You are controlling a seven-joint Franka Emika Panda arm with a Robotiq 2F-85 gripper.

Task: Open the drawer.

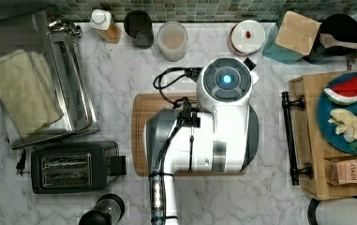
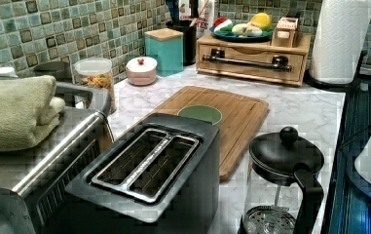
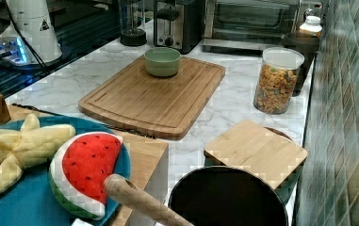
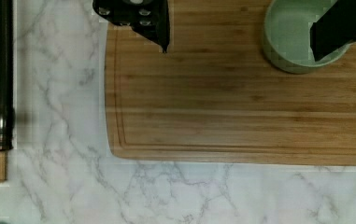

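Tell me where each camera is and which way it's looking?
Top view: overhead, looking straight down; the arm covers much of the cutting board.
Left view: low by the toaster, facing the drawer.
Right view: by the drawer's plate, facing the toaster; arm base.
Wrist view: looking down on the board; fingers spread, gripper.
Shared: the green bowl in left, right and wrist.

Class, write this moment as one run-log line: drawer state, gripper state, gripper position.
drawer: closed, handle untouched | gripper: open, empty | position: above cutting board, near green bowl
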